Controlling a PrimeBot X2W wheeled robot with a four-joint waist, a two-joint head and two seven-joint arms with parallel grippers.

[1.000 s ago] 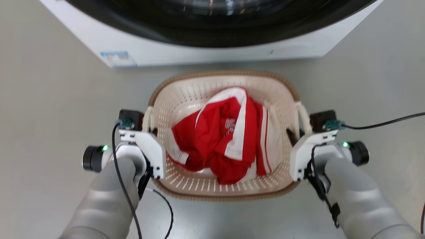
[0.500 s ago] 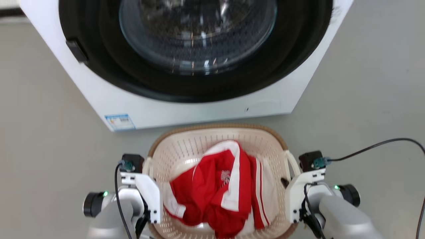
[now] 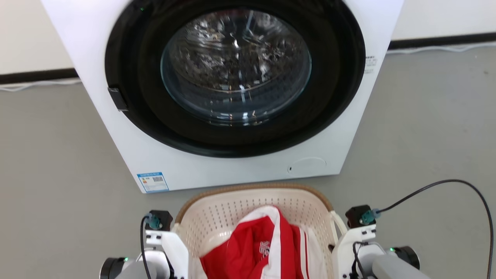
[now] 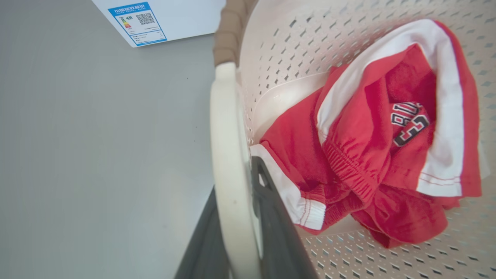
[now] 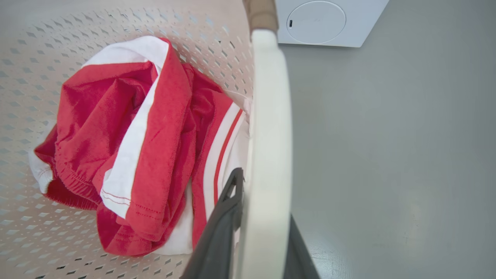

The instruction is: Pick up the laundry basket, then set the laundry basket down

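Grey floor [image 3: 46,155], open both sides; washer [image 3: 232,166] close ahead of laundry basket [image 3: 217,217]. L gripper [image 4: 234,186] & R gripper [image 5: 266,197] each pinched tight on a white loop handle [image 4: 228,116].

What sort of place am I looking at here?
Probably a laundry room, or a mock-up of one: a front-loading washing machine, a laundry basket holding red-and-white clothes, and a bare grey floor.

I see blue-bordered energy label [image 4: 137,23] on washer [image 3: 341,147], lower left corner: header 中国能效标识, QR code, fine print too small. Red garment [image 4: 348,147] in laundry basket [image 4: 294,50]: dark lettering, folded, unreadable.
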